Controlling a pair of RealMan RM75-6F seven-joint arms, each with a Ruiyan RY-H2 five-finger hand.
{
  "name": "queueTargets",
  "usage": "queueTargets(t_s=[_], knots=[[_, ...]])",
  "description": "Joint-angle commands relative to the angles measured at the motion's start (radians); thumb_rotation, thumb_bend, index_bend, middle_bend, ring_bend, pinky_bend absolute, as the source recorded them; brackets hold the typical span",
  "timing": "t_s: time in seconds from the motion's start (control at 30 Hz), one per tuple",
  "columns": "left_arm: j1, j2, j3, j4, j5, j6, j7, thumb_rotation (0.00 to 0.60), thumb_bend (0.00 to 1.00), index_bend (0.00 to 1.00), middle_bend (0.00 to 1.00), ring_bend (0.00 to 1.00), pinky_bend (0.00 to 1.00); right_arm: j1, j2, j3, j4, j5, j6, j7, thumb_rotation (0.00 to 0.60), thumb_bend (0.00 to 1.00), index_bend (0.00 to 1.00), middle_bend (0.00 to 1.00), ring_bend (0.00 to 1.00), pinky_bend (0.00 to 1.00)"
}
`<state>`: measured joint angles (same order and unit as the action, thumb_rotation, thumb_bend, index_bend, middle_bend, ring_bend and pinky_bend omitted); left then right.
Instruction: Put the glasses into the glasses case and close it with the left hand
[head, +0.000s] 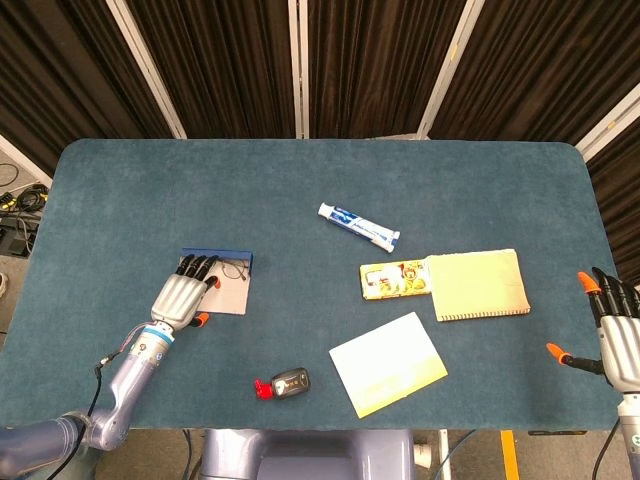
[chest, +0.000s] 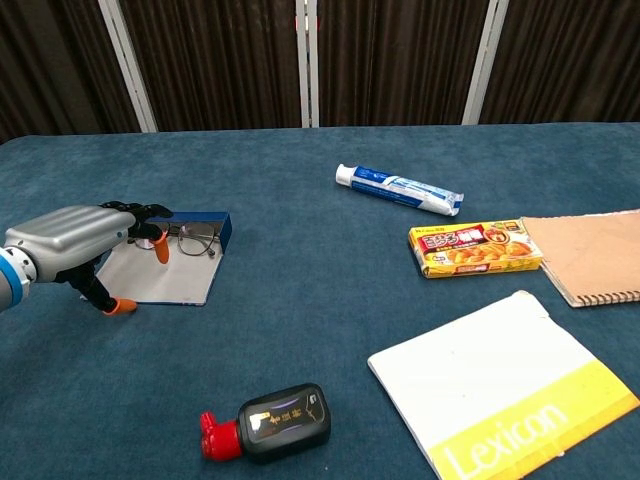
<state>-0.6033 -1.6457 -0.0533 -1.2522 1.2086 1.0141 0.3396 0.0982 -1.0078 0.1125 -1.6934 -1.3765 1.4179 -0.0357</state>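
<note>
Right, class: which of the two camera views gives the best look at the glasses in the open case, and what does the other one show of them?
The chest view: the glasses appear large, both lenses visible, against the blue wall of the glasses case. In the head view they are a tiny dark outline beside the left robot hand.

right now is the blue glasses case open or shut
Open. The blue glasses case lies with its grey flap flat on the table, and the glasses show inside against its back wall.
</note>
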Motion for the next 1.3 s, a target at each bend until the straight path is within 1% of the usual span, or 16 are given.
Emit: queueTargets(t_s=[0.03,0.6,0.77,0.9,1.17,1.3], knots=[[0.001,-0.002,-0.002,0.003,0.001,-0.001,0.003,0.6,0.26,0.34,0.0,0.0,0.0,0.0,0.0,0.0,0.0,0.0,0.0,0.0,0.6,0.0,0.0,0.0,0.0,0.0],[0.003,-0.029,-0.009,0.048,0.011,-0.02,-0.001,0.6,0.26,0.35,0.0,0.0,0.0,0.0,0.0,-0.001,0.001,-0.001,0.0,0.002,0.6,0.0,0.0,0.0,0.0,0.0],[0.004,-0.032,-0.011,0.051,0.014,-0.024,-0.006,0.6,0.36,0.37,0.0,0.0,0.0,0.0,0.0,-0.001,0.001,0.0,0.0,0.003,0.6,0.0,0.0,0.0,0.0,0.0],[0.005,-0.033,-0.012,0.051,0.017,-0.022,-0.001,0.6,0.37,0.37,0.0,0.0,0.0,-0.001,0.001,-0.001,0.001,-0.002,0.001,0.005,0.6,0.0,0.0,0.0,0.0,0.0],[0.011,-0.023,-0.016,0.036,0.02,-0.013,0.005,0.6,0.46,0.38,0.0,0.0,0.0,-0.002,0.003,-0.002,-0.001,-0.005,0.004,0.007,0.6,0.0,0.0,0.0,0.0,0.0],[0.011,-0.013,-0.022,0.026,0.019,-0.012,0.006,0.6,0.46,0.38,0.0,0.0,0.0,-0.002,0.003,-0.002,-0.002,-0.005,0.005,0.005,0.6,0.0,0.0,0.0,0.0,0.0]])
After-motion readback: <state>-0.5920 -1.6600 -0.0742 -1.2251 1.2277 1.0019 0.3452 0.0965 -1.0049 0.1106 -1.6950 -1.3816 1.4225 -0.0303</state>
